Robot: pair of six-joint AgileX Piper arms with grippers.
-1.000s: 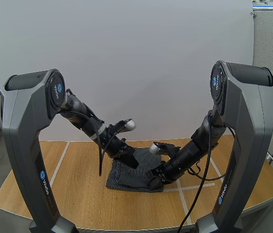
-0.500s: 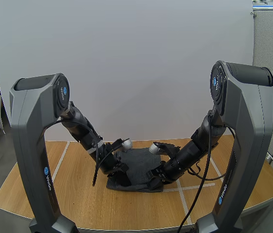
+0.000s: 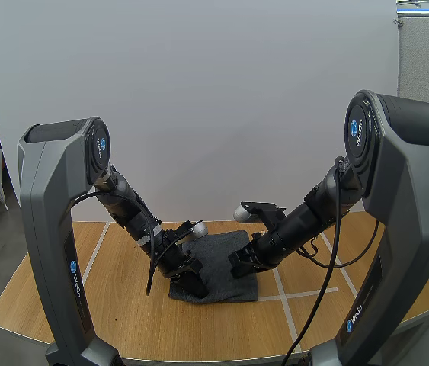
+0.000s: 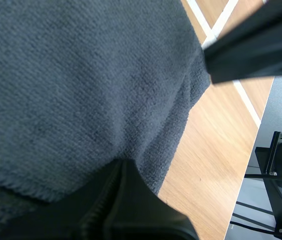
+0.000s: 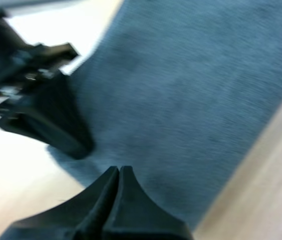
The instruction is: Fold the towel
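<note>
Towel (image 3: 222,290), dark grey and folded into a compact rectangle, lying flat on the wooden desk (image 3: 123,305) between the two arms and directly beneath both grippers.

Left gripper (image 3: 196,290): lowered to the towel's near corner on the left arm's side. In the left wrist view its two black fingers lie pressed together as a single dark wedge with nothing caught between them. The wedge tip meets the towel surface close to a hemmed edge. Ahead of the tip a raised crease runs across the pile toward the towel's border, with bare desk just past it.

Right gripper (image 5: 119,172): poised over the middle of the towel, slightly farther from the arm bases than the left gripper. Its fingers are likewise closed against each other in one wedge, gripping nothing. Whether the tip touches the fabric cannot be told. From the right wrist view the towel spreads out ahead of the tip, and the left gripper stands at the towel's edge a short way off.

White tape lines (image 3: 286,293) cross the desk just beside the towel, on the right gripper's side.
</note>
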